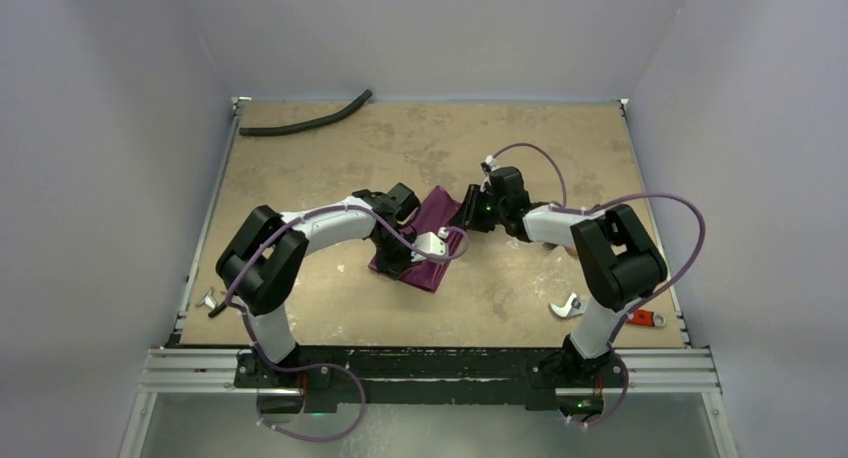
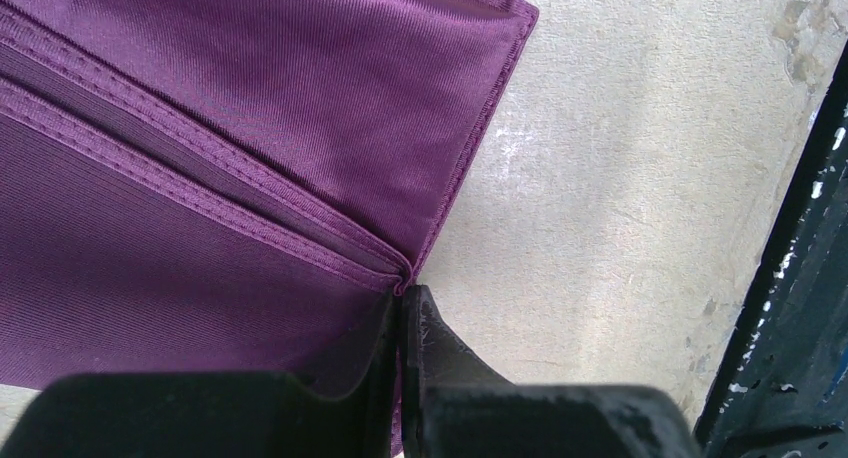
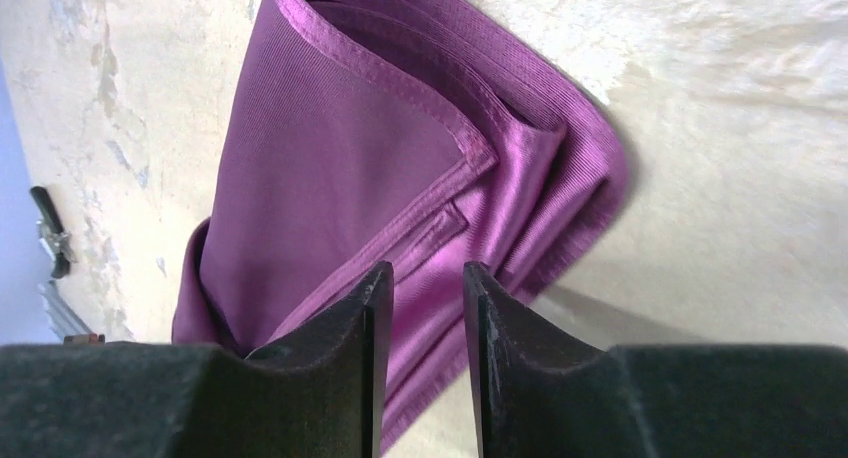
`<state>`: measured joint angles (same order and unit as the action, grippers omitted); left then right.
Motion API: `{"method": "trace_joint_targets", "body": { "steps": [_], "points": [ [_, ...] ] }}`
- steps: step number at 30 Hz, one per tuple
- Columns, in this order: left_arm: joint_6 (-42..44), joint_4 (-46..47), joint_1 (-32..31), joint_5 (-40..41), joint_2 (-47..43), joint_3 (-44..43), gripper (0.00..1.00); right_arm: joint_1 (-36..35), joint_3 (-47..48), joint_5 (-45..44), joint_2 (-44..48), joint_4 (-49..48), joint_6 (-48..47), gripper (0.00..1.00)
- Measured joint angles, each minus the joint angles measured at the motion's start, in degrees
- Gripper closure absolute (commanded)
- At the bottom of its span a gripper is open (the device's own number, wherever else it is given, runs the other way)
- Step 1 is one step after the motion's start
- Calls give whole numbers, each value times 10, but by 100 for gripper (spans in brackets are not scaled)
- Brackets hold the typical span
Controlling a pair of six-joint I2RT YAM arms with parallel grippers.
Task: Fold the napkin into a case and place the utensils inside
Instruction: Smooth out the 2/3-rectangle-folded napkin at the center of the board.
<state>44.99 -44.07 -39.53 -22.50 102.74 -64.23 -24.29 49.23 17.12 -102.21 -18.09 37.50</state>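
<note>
Napkin [image 1: 436, 214]: folded into small layered purple rectangle, flat at table centre, hemmed edges stacked in steps, far-right corner folded over. Left gripper [image 2: 405, 298]: jaws closed, pinching napkin hem where layers meet. Right gripper [image 3: 425, 278]: jaws slightly apart over folded corner, cloth showing in gap, nothing gripped. Black hose [image 1: 305, 123] far left. Red-handled tool [image 1: 645, 319] near right edge.
</note>
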Motion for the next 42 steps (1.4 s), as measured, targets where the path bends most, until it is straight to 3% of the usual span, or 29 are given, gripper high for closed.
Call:
{"method": "trace_joint_targets", "body": {
  "steps": [7,10,18,26,35,36,39,42],
  "points": [
    [6,11,0,11,-7,10,100,3,21,-28,73,100,-31,70],
    [11,12,-3,16,-8,11,100,3,51,-20,71,96,-36,72],
    [27,9,-4,17,-9,11,100,-23,163,91,-69,-15,-6,75],
    [42,6,-4,16,-9,11,100,-38,158,142,-187,-109,53,74],
    [57,0,10,18,-8,9,100,-22,137,184,-220,-241,80,59],
    [58,-4,14,18,-7,6,97,-22,135,186,-220,-252,82,59],
    [58,-23,23,20,3,-11,72,-22,130,187,-221,-270,82,58],
    [56,-55,28,14,12,-39,61,-19,123,186,-221,-285,83,59]
  ]
}}
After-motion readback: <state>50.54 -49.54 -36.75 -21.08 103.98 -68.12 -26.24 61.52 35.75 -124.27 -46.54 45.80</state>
